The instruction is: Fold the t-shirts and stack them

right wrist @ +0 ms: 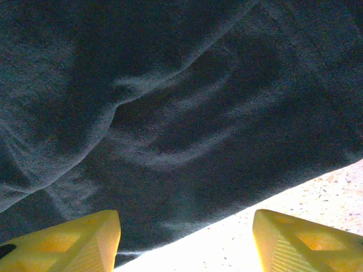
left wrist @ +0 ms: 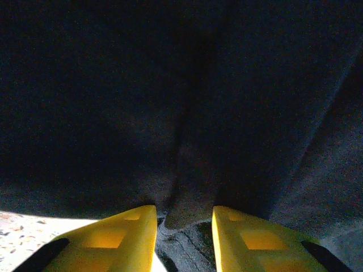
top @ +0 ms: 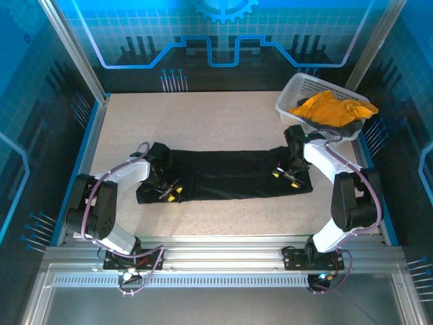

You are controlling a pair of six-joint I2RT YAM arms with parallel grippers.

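From above, the black t-shirt [top: 230, 172] lies as a long band across the middle of the counter [top: 203, 118]. Your left jaws are on its left end and your right jaws on its right end, so the two arms can lift it together for a fold. The mustard t-shirt [top: 331, 108] sits heaped in the white basket [top: 292, 88] at the far right corner, waiting its turn.

On your left wrist camera, the yellow fingers [left wrist: 122, 241] are drawn close, with a raised ridge of black cloth filling the gap. I judge the left jaws to be still part open around the shirt at its edge, beside bare counter.

On your right wrist camera, the fingers [right wrist: 74, 238] stand wide apart and hold nothing. They straddle the shirt's edge, where the cloth meets the counter [right wrist: 317, 192]. That places them well to close on the hem.
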